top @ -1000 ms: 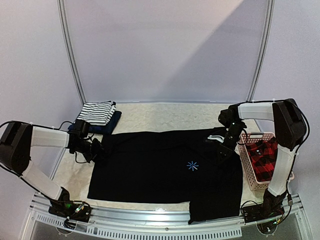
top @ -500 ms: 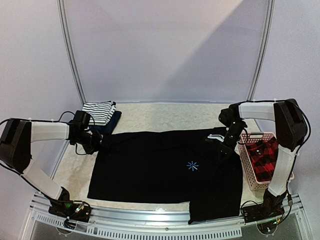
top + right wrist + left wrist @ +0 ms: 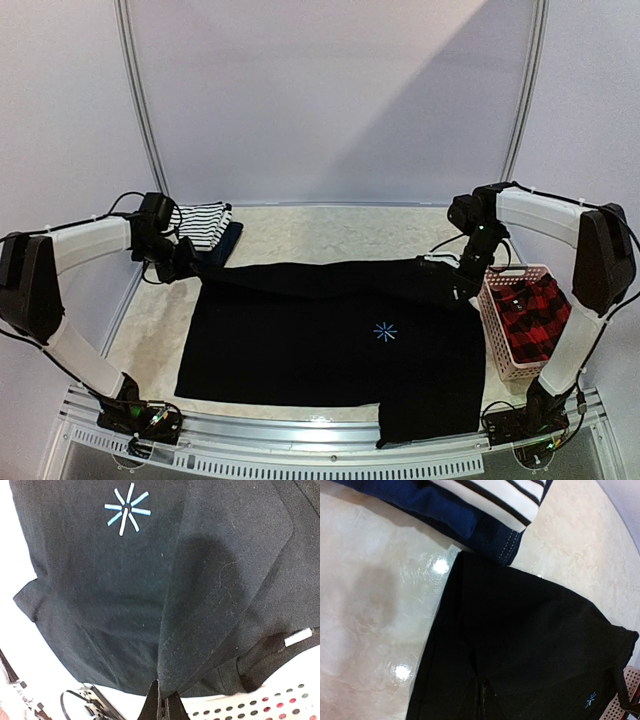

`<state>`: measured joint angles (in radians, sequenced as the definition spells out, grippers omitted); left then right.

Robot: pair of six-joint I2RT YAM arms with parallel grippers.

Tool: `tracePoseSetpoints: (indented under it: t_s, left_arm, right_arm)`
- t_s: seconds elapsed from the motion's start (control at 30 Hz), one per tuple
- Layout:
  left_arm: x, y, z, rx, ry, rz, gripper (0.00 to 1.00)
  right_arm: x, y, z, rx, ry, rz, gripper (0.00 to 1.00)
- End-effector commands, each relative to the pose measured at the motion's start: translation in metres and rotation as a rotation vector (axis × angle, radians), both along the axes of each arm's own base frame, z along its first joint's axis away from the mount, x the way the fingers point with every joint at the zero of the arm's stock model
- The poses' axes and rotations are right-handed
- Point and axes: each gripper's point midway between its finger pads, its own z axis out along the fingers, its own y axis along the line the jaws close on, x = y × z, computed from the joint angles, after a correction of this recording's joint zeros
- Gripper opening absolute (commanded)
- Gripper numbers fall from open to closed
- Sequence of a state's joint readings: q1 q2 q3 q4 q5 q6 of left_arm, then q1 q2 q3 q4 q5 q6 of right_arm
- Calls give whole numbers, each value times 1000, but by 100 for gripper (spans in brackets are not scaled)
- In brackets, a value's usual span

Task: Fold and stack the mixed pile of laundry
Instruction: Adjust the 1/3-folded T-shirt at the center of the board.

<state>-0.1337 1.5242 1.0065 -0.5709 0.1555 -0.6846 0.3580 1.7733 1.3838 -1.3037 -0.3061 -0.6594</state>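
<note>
Tabletop (image 3: 300,230): cream, mottled, glossy; lilac walls behind. Black shirt (image 3: 330,340) spread nearward from left gripper (image 3: 186,267) and right gripper (image 3: 162,702), each clamped on a far corner. Left fingertips indistinct against dark cloth.

Pink slotted basket (image 3: 493,322) sits at table's right edge, perforated wall also in the right wrist view (image 3: 250,711). Cream marbled table (image 3: 320,230), glossy. Metal rail (image 3: 330,445) along near edge. Curved poles (image 3: 140,110) frame what looks like a plain white backdrop.

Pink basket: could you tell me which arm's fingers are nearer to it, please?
Right. The right arm's fingers pinch the black shirt just beside the pink basket; the left arm's fingers are at the shirt's opposite end, by the striped top.
</note>
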Motion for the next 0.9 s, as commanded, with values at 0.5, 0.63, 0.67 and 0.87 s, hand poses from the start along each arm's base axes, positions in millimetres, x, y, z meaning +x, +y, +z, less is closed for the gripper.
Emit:
tracePoseSetpoints:
  t_s: [0.5,0.63,0.67,0.87]
  left_arm:
    - [-47,-12,-51,-39,274,-218,0]
    - [-61,-9,-62,-23,348,-247,0]
    - [-64,-6,-64,-3,363,-252,0]
    - [-61,8,-64,82,347,-253,0]
  right_arm:
    - [-34,-30,14,-67,12,137,0]
    - [-40,-31,6,-70,37,147,0]
    - [-42,-32,4,-71,43,150,0]
    - [-46,-35,-10,-80,56,157,0]
